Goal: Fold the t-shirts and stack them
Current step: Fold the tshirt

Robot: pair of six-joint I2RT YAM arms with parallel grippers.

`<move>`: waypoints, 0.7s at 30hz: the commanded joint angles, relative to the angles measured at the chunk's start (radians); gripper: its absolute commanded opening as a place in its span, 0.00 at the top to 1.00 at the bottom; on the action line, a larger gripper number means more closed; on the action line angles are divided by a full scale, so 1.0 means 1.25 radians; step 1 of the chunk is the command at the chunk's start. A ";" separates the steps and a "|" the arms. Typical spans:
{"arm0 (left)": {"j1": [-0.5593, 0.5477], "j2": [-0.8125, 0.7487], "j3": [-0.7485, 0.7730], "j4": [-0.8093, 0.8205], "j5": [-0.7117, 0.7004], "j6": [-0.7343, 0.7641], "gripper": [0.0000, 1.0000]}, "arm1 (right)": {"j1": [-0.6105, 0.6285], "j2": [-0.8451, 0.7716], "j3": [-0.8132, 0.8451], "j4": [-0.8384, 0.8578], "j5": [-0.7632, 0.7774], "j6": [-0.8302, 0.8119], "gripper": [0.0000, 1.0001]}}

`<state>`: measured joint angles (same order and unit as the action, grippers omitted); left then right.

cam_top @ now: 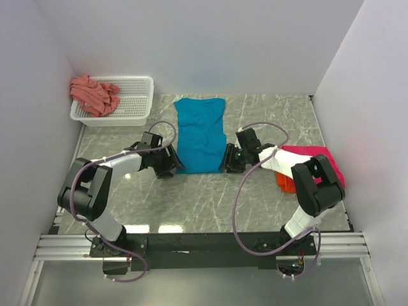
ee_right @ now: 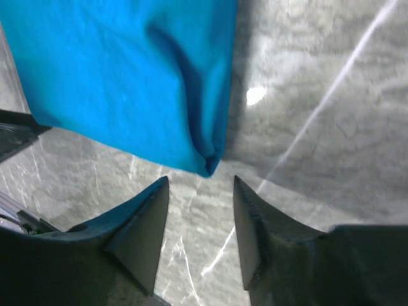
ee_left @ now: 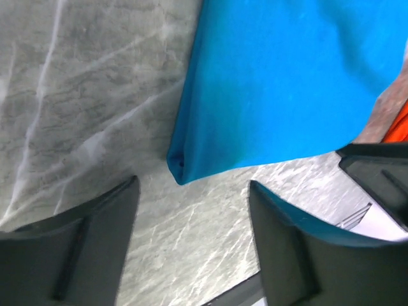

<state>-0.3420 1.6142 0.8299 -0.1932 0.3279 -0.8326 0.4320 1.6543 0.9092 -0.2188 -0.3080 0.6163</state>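
The teal-blue t-shirt (cam_top: 200,134) lies folded lengthwise as a long strip on the grey marble table. My left gripper (cam_top: 174,167) is open at its near left corner (ee_left: 180,167), just short of the cloth. My right gripper (cam_top: 224,166) is open at its near right corner (ee_right: 210,163), also empty. The magenta-pink t-shirt (cam_top: 312,154) and the orange t-shirt (cam_top: 284,182) lie at the right under my right arm. The salmon-pink t-shirt (cam_top: 94,94) hangs over the basket's left side.
A white mesh basket (cam_top: 134,102) stands at the back left. White walls close in the left, back and right. The table's front edge runs along the metal rail (cam_top: 197,242) by the arm bases.
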 commanded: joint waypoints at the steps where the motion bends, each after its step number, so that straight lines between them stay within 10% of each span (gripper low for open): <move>1: -0.003 0.023 -0.006 0.045 0.003 0.001 0.30 | 0.004 0.025 0.015 0.065 0.001 0.006 0.50; 8: -0.005 0.078 0.016 0.060 0.009 0.008 0.58 | 0.009 0.078 0.029 0.067 0.007 0.013 0.58; 12: -0.006 0.100 0.005 0.069 0.014 0.012 1.00 | 0.019 0.091 0.020 0.089 0.006 0.022 0.63; 17: -0.011 0.082 -0.020 0.078 0.005 0.012 1.00 | 0.026 0.082 0.009 0.079 0.008 0.024 0.94; 21: -0.029 -0.005 -0.078 0.059 -0.032 0.019 1.00 | 0.051 -0.010 -0.068 0.050 0.021 0.020 0.98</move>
<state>-0.3569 1.6772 0.7948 -0.0734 0.3500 -0.8326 0.4652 1.7336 0.8909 -0.1123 -0.3016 0.6495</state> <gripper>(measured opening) 0.022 0.037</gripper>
